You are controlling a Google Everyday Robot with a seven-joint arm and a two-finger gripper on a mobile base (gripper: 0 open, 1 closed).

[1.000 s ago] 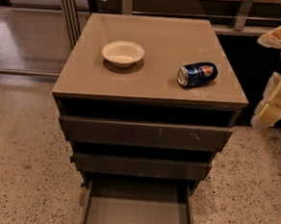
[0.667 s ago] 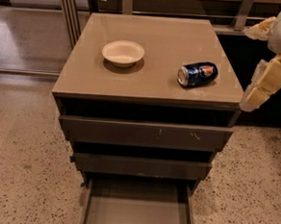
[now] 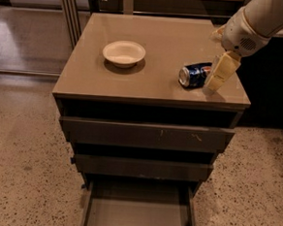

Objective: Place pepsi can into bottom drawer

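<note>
The pepsi can (image 3: 193,74) lies on its side on the cabinet top (image 3: 166,34), near the right front corner, its silver end facing front-left. My gripper (image 3: 217,53) is open and hangs just right of and above the can. One cream finger (image 3: 221,72) reaches down beside the can's right end; the other sits farther back. Nothing is held. The bottom drawer (image 3: 136,216) is pulled out toward me, and its flat floor shows nothing on it.
A cream bowl (image 3: 124,53) stands on the cabinet top to the left of the can. The two upper drawers (image 3: 145,134) are slightly out. Speckled floor surrounds the cabinet. A metal post (image 3: 68,12) stands at the back left.
The arm has swung in from the right edge to the left, over the cabinet top, and now sits beside the can. The can and bowl have not moved.
</note>
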